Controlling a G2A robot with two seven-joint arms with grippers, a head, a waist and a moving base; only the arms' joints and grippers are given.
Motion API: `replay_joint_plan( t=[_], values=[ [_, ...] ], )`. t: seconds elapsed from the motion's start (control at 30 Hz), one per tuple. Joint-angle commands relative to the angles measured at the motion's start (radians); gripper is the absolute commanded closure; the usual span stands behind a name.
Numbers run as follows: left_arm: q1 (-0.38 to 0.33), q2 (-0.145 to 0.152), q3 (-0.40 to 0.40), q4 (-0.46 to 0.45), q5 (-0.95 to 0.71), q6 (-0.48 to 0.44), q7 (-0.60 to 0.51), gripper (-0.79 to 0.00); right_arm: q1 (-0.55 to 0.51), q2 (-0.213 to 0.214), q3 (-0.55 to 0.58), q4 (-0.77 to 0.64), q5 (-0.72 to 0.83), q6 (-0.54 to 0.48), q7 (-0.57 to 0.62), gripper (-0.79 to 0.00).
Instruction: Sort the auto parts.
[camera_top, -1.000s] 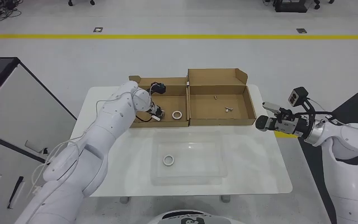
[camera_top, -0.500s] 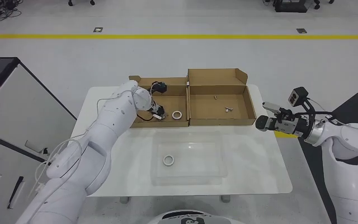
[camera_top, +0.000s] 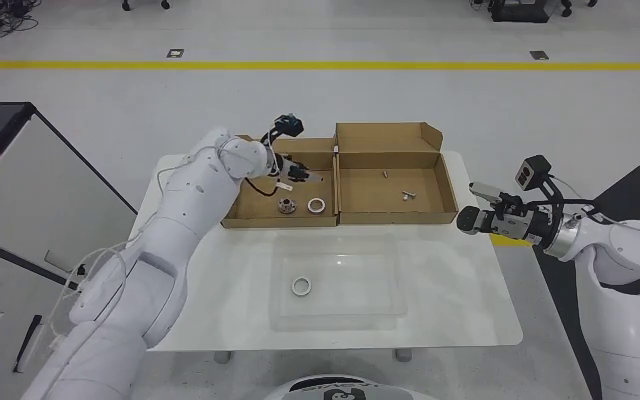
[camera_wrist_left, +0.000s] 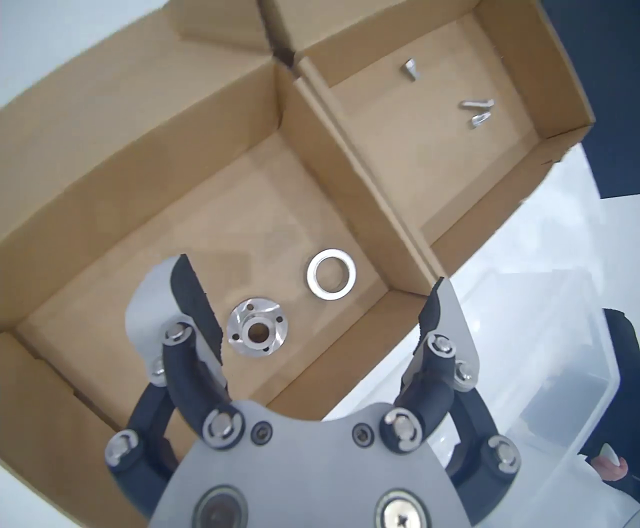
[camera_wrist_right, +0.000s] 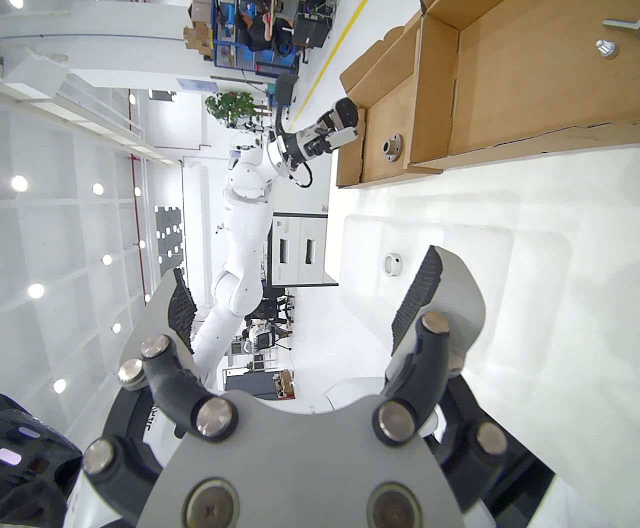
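Left box (camera_top: 255, 202) is open on top. Left gripper (camera_top: 298, 176) hangs over its back part, fingers spread. Flanged hub (camera_top: 287, 207) and washer (camera_top: 316, 205) lie near the front wall, apart, with bare floor around both. The upright wall shared with the right box (camera_top: 370, 205) blocks sideways passage. Small bolts (camera_top: 407, 194) lie on the right box's floor, its left half bare. Clear tray (camera_top: 350, 295) is open-topped, with a ring (camera_top: 300, 287) at its left. Bare desk (camera_top: 450, 290) lies right of the tray. Right gripper (camera_top: 463, 220) sits at the desk's right edge, fingers apart.
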Motion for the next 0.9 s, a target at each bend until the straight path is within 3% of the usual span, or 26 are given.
replay_joint_plan(
  t=[0.0, 0.23, 0.4, 0.57, 0.87],
  values=[
    [0.033, 0.024, -0.041, -0.090, -0.008, -0.018, -0.017, -0.785, 0.000, 0.000, 0.000, 0.000, 0.000, 0.000, 0.000, -0.785],
    [0.253, 0.115, -0.217, -0.548, -0.029, -0.031, -0.135, -0.785, 0.000, 0.000, 0.000, 0.000, 0.000, 0.000, 0.000, -0.785],
    [0.444, 0.159, -0.311, -0.850, -0.026, -0.037, -0.186, -0.785, 0.000, 0.000, 0.000, 0.000, 0.000, 0.000, 0.000, -0.785],
    [0.560, 0.181, -0.341, -1.005, -0.024, -0.063, -0.213, -0.785, 0.000, 0.000, 0.000, 0.000, 0.000, 0.000, 0.000, -0.785],
    [0.713, 0.205, -0.355, -1.151, -0.058, -0.123, -0.168, -0.785, 0.000, 0.000, 0.000, 0.000, 0.000, 0.000, 0.000, -0.785]
  ],
)
